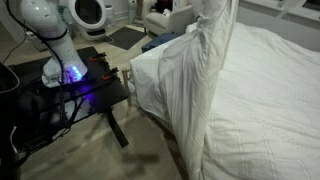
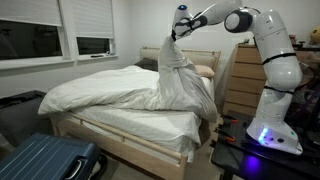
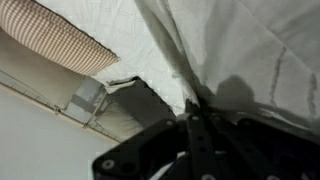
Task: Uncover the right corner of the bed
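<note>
The gripper (image 2: 180, 34) clamps the duvet (image 2: 178, 82), which hangs as a tall upright peak. White mattress (image 1: 151, 44) shows at the right corner (image 1: 138, 64) of the bed (image 2: 120, 150).

Exterior views: a ribbed dark blue suitcase (image 2: 45, 160) stands on the floor in the near corner, two dark windows (image 2: 95, 45) sit in the far wall, a pale wooden dresser (image 2: 240, 80) stands by the side wall, and a black metal table (image 1: 95, 95) stands on the floor. A white armchair (image 1: 165, 20) sits in the background near a dark floor mat (image 1: 125, 35) and a round white appliance (image 1: 90, 12), possibly a fan; too blurred to identify. Wrist view: a finely checked pillow (image 3: 55, 35) lies at upper left.
</note>
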Robot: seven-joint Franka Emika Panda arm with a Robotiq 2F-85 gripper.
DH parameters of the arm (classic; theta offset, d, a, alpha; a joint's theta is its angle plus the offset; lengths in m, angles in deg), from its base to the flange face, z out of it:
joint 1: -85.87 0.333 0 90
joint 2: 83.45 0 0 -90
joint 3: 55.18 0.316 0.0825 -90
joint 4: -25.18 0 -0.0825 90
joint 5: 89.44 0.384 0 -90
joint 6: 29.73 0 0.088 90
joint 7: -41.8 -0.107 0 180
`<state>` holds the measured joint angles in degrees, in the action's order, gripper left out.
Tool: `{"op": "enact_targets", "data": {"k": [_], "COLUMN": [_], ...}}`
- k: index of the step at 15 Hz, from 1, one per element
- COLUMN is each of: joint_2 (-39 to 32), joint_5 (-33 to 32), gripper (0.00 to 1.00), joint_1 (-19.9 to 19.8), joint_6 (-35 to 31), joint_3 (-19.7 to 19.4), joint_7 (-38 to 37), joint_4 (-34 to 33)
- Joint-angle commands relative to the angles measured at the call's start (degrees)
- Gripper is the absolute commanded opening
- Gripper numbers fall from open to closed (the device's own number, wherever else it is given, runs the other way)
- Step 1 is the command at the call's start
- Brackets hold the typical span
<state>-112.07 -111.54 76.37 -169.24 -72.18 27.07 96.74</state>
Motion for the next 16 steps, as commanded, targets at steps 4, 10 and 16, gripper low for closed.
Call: {"op": "enact_targets", "data": {"k": [4,10,16], "joint_2": [-9.5,-6.4,-1.4], "joint_5": [7.4,12.2,14.2], "gripper": [0.42,0.88,1.00], "joint_1": [-3.1,-3.2,-2.5], "joint_6": [6.3,18.8,36.3], "joint_3": [2.3,7.7,11.4], "joint_7": [6.6,17.3,25.1], "joint_4": [-16.7,-16.5,-11.0]}}
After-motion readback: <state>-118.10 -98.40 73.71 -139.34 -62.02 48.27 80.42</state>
